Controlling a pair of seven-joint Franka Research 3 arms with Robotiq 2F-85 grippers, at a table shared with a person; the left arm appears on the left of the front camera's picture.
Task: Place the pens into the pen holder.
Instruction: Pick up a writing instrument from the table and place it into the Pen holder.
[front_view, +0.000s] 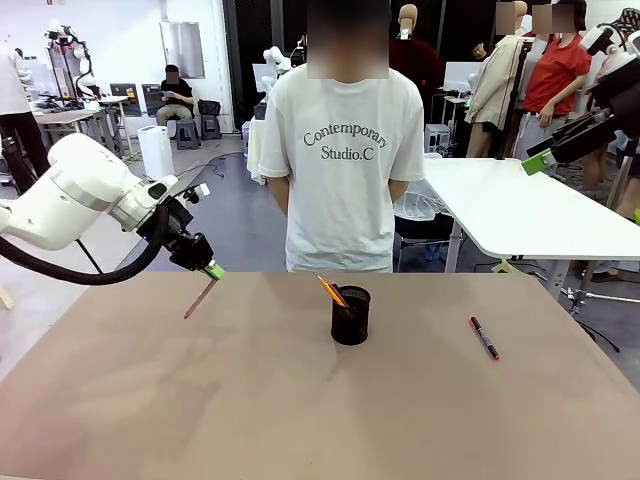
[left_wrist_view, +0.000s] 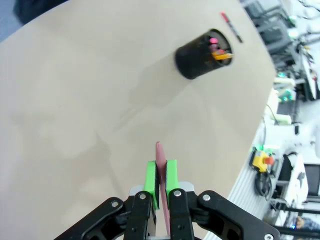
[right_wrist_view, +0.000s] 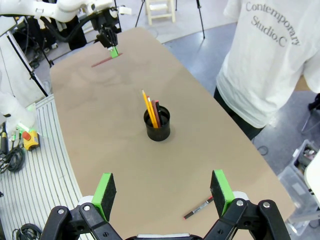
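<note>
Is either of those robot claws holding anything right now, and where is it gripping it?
The left gripper pinches a thin reddish-pink pen by its upper end. The right gripper is open, holding nothing.

A pen holder (front_view: 351, 318) stood on the table (front_view: 150, 400), near the middle and a bit toward the far side. Pencils (front_view: 330, 291) stood inside it, leaning to the left. A marker pen (front_view: 485, 338) lay flat on the table, well apart from the holder, on its right. Over the far left part of the table, the left gripper (front_view: 213, 270) held a thin pen (front_view: 201, 298) that slanted down toward the table. A person (front_view: 345, 150) stood behind the table's far edge, behind the holder. The right gripper (right_wrist_view: 162, 191) was high above the table's right end.
</note>
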